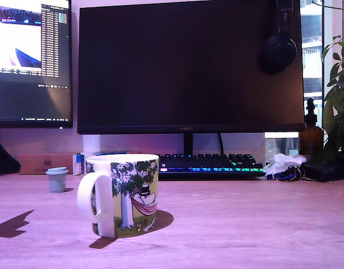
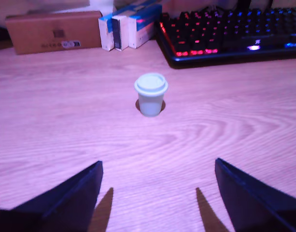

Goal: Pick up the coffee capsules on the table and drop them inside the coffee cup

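A pale grey-teal coffee capsule (image 1: 57, 179) stands upright on the wooden desk at the exterior view's left, behind and to the left of the coffee cup (image 1: 124, 193). The cup is a white mug with a tree print, its handle turned toward the camera's left. In the wrist view the capsule (image 2: 150, 94) sits centred ahead of my gripper (image 2: 157, 163). The two dark fingers (image 2: 65, 198) are spread wide, hovering above the desk short of the capsule with nothing between them. The mug is out of the wrist view.
Behind the capsule lie a cardboard box (image 2: 53, 31) and blue-and-white boxes (image 2: 128, 26). A backlit keyboard (image 1: 211, 165) sits under the monitor (image 1: 188, 67). Keys and a tissue (image 1: 284, 168), a bottle (image 1: 311, 134) and a plant (image 1: 339, 101) stand at the right.
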`<state>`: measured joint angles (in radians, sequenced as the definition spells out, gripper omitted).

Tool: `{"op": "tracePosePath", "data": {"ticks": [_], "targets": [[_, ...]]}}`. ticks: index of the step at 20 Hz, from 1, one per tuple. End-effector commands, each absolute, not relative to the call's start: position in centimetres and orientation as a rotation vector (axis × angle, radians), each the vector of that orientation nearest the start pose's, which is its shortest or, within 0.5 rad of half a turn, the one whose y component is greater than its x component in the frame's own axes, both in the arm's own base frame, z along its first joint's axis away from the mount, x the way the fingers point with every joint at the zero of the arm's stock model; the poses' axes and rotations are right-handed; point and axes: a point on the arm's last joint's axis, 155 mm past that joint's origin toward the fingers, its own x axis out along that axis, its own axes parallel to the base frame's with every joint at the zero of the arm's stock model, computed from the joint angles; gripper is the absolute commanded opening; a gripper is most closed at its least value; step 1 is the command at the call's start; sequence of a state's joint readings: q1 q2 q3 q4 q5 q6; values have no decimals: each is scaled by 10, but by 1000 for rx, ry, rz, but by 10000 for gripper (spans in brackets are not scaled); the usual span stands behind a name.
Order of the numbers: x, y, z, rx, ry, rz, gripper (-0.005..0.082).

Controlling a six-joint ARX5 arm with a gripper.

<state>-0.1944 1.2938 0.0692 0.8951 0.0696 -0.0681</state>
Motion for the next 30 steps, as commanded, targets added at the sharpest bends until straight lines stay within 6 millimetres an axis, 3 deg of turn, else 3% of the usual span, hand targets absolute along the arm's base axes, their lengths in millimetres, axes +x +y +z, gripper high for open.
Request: {"op": "tracePosePath", "data": {"ticks": [1, 16, 30], "targets": [[315, -74, 57, -38, 349, -249, 674], [382, -88, 32, -23, 374, -257, 674], [447, -100, 35, -10, 328, -287, 674]]}}
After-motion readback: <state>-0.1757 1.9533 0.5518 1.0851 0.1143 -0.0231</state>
